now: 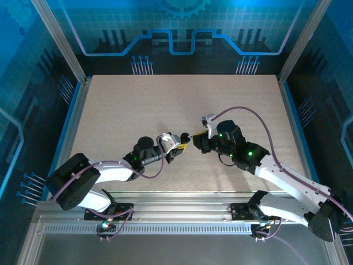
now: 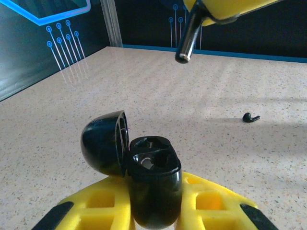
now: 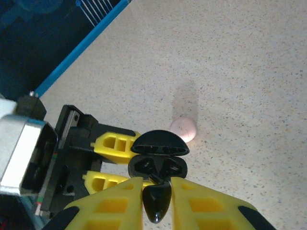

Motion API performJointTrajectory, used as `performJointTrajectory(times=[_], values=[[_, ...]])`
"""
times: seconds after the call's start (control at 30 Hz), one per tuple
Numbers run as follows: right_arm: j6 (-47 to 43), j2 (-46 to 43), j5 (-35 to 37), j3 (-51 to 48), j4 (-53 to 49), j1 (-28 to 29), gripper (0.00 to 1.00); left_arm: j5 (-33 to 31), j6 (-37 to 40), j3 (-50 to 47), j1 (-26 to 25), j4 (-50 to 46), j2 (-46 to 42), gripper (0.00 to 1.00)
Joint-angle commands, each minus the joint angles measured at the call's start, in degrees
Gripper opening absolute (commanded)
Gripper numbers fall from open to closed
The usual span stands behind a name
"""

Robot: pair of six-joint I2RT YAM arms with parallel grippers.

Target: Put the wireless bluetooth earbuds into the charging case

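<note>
My left gripper (image 2: 153, 203) is shut on the black charging case (image 2: 152, 184), which stands upright between the yellow fingers (image 2: 96, 206) with its lid (image 2: 103, 141) swung open to the left. Both sockets look empty. My right gripper (image 3: 157, 194) is shut on a black earbud (image 3: 157, 203), stem pointing toward the open case (image 3: 157, 165). In the left wrist view that earbud's stem (image 2: 185, 42) hangs above and beyond the case, apart from it. A second black earbud (image 2: 250, 117) lies on the table to the right. From above, the left gripper (image 1: 179, 146) and right gripper (image 1: 197, 142) almost meet.
A pale pinkish round piece (image 3: 183, 128) rests on the speckled table (image 1: 165, 105) just past the case. Blue-edged walls (image 1: 71, 110) and metal posts ring the table. Open tabletop stretches behind both grippers.
</note>
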Motion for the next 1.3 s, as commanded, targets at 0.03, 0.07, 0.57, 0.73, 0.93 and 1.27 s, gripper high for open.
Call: performJointTrajectory(times=[0.03, 0.07, 0.57, 0.73, 0.93, 1.27], values=[[-14.1, -1.3, 0.6, 1.5, -0.4, -0.6, 0.20, 1.6, 1.2, -0.7, 0.3, 4.0, -0.3, 0.18], [-15.9, -1.3, -0.1, 1.4, 0.0, -0.9, 0.20, 1.9, 0.9, -0.8, 0.4, 4.0, -0.4, 0.18], [-39.3, -0.1, -18.8, -0.6, 4.5, -4.4, 0.21, 5.6, 2.4, -2.6, 0.3, 5.5, -3.1, 0.18], [-44.7, -0.4, -17.8, -1.1, 2.7, -4.3, 0.21, 5.5, 4.0, -2.8, 0.3, 6.3, -3.5, 0.18], [-47.7, 1.0, -15.9, -0.5, 1.6, -4.1, 0.21, 5.8, 4.0, -2.2, 0.3, 6.3, -3.9, 0.18], [-51.6, 2.8, -15.3, -0.1, 0.6, -3.3, 0.21, 6.2, 3.9, -1.8, 0.3, 5.4, -5.4, 0.18]])
